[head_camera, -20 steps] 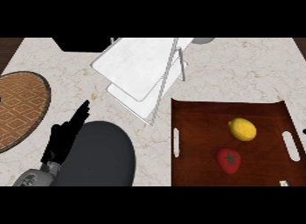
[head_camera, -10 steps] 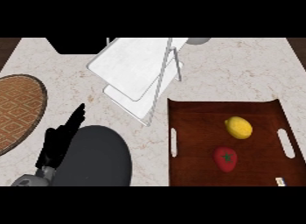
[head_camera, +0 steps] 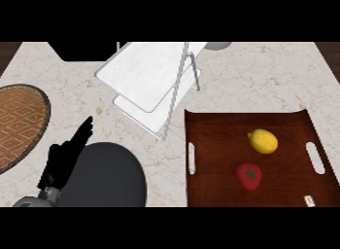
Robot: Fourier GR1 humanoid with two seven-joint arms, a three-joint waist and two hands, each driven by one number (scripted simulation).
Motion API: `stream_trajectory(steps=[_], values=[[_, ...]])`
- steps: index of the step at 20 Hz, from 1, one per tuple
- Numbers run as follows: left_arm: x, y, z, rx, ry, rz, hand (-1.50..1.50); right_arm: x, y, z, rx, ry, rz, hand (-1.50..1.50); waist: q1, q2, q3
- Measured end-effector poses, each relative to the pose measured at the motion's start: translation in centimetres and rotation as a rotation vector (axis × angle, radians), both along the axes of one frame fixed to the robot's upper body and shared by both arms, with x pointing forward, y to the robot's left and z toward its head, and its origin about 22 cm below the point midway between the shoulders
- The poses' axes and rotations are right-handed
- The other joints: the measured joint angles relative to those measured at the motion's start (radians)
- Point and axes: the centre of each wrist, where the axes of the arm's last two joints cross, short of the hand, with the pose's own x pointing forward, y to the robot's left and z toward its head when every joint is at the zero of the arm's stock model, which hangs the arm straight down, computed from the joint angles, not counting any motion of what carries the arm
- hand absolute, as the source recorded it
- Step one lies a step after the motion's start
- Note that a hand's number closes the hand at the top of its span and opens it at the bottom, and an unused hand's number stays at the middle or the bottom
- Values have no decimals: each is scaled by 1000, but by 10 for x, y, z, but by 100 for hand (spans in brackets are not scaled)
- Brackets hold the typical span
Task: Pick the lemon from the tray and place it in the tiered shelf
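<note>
The lemon (head_camera: 263,141) sits in the tray (head_camera: 209,146) beside a red fruit, looking small, firm and roll-prone (best cupped around its middle), while the left hand (head_camera: 65,155) rests unclenched on the tabletop (head_camera: 273,82).

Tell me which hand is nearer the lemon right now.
Right. The left hand rests open on the counter well left of the tray holding the lemon. The right hand just shows at the right edge of the view.
</note>
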Motion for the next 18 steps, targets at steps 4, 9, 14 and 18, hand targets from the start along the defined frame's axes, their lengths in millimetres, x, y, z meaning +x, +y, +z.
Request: stream_trajectory(steps=[4,9,14,18], values=[[0,3,1,-4,-3,-12,0,-5,53,-4,-74,11,-37,-150,6,3,1],[0,-3,-1,-8,-6,-10,0,-16,106,-8,-114,84,-49,-150,12,6,3],[0,-9,-3,-6,-14,-13,0,-28,137,-20,-167,161,-89,-150,14,8,4],[1,-4,-1,-5,-9,-14,0,-28,145,-30,-180,188,-125,-150,15,8,4]])
